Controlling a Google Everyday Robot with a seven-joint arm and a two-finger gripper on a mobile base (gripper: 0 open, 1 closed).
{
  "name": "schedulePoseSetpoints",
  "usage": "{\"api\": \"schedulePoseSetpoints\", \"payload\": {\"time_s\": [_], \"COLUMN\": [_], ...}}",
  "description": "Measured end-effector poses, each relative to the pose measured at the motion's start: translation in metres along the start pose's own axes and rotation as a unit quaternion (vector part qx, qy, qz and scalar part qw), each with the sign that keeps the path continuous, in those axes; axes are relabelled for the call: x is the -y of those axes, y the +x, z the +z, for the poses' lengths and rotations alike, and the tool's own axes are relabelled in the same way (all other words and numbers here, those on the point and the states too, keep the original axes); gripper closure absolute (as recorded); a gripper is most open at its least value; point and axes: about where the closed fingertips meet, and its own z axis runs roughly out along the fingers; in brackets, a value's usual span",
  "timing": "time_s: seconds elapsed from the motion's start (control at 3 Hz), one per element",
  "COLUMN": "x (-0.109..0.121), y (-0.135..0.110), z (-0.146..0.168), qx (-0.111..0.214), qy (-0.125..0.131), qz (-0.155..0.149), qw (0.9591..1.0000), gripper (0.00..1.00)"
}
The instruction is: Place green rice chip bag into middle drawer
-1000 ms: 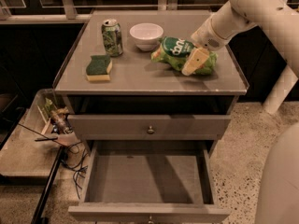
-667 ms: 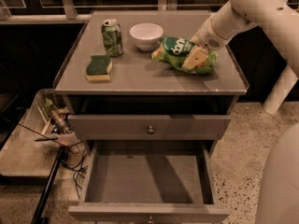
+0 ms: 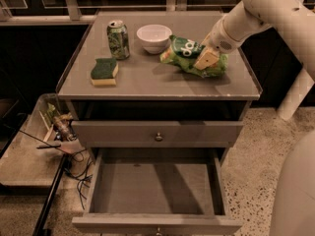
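The green rice chip bag, crumpled light-green foil with a dark green label, is at the right rear of the cabinet top. My gripper comes in from the upper right and is shut on the bag's right half, with one tan finger on its front side. The bag's left end is tipped up a little off the top. The middle drawer is pulled fully open below, with a bare grey floor.
A green drink can, a white bowl and a green-topped yellow sponge stand on the top left of the bag. The upper drawer front with a knob is closed. Clutter and cables lie on the floor at left.
The gripper has closed on the bag; the bag's label end is tilted up more than before. Nothing else has moved.
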Motion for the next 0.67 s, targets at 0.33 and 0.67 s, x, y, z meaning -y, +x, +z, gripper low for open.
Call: {"api": "schedulePoseSetpoints", "payload": {"time_s": [0.33,0.67], "x": [-0.003,-0.013], "y": [0.001,0.004], "z": [-0.001,-0.022], "qx": [0.001,0.016], "qy": [-0.009,-0.016], "qz": [-0.004,-0.01], "qw": [1.0,0.9997], "gripper": [1.0,1.0]}}
